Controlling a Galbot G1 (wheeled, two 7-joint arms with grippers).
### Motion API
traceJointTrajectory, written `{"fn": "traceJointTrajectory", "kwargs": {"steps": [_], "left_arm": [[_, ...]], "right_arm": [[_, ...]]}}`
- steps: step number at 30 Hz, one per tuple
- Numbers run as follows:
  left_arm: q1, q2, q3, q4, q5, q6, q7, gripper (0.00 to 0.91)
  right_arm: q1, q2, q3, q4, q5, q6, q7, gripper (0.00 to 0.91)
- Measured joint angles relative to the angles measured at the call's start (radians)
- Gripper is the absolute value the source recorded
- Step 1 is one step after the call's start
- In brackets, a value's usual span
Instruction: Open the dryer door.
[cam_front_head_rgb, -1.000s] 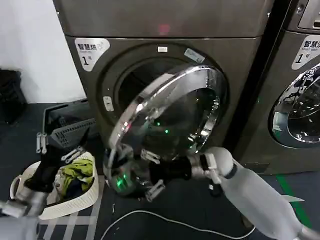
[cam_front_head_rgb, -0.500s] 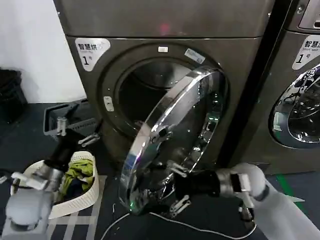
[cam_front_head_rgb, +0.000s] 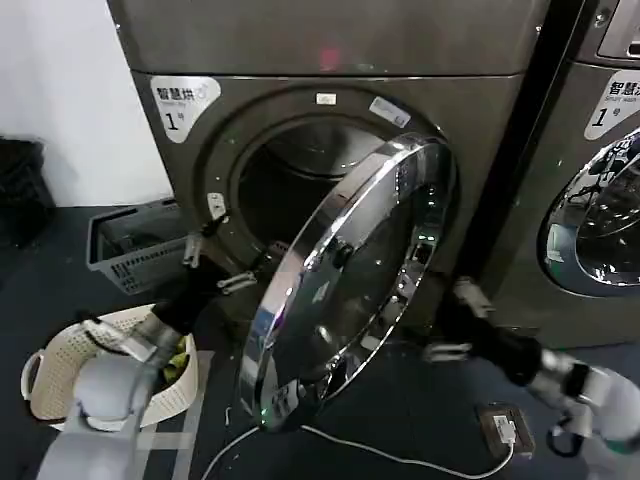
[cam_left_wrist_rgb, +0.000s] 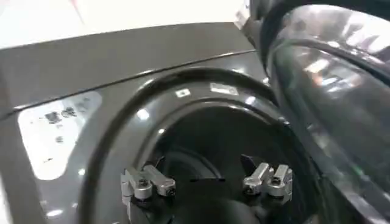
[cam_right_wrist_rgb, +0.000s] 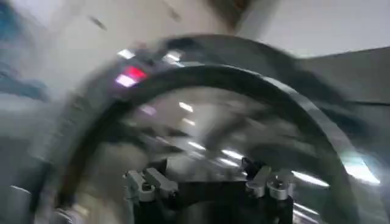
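Observation:
The dryer door (cam_front_head_rgb: 345, 285) stands swung out from the machine, hinged at its right, its chrome ring edge-on toward me and the drum opening (cam_front_head_rgb: 285, 185) exposed. My left gripper (cam_front_head_rgb: 215, 264) is open at the opening's lower left rim, holding nothing. In the left wrist view its fingers (cam_left_wrist_rgb: 146, 182) spread before the dark drum opening (cam_left_wrist_rgb: 201, 152), with the door's glass bowl (cam_left_wrist_rgb: 329, 97) beside them. My right gripper (cam_front_head_rgb: 453, 322) is open, low and to the right of the door, apart from it. The right wrist view is blurred, with the gripper (cam_right_wrist_rgb: 207, 182) open before a chrome-ringed round door (cam_right_wrist_rgb: 244, 91).
A white laundry basket (cam_front_head_rgb: 50, 375) with clothes sits on the floor at the left, a grey crate (cam_front_head_rgb: 125, 245) behind it. A second machine (cam_front_head_rgb: 600, 200) stands at the right. A white cable (cam_front_head_rgb: 380, 457) and a small box (cam_front_head_rgb: 500, 425) lie on the floor.
My right gripper has let go of the door's lower rim and drawn back to the right. The left arm rose from the basket to the drum opening. The door swung farther open.

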Motion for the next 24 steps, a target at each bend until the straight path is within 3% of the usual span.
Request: {"fn": "traceJointTrajectory", "kwargs": {"steps": [5, 14, 18, 24], "left_arm": [[-0.028, 0.003, 0.056, 0.027, -0.013, -0.017, 0.003, 0.907], [-0.097, 0.007, 0.155, 0.087, -0.040, -0.053, 0.008, 0.907], [-0.136, 0.001, 0.204, 0.121, -0.052, -0.067, 0.009, 0.907], [-0.196, -0.006, 0.271, 0.167, -0.072, -0.082, 0.009, 0.907]], "right_arm": [[-0.102, 0.075, 0.164, 0.006, -0.151, -0.097, 0.243, 0.907], [-0.118, 0.234, 0.467, -0.031, -0.289, -0.361, 0.610, 0.907], [-0.114, 0.287, 0.601, -0.089, -0.301, -0.375, 0.686, 0.907], [-0.118, 0.299, 0.759, -0.203, -0.312, -0.355, 0.720, 0.907]]}}
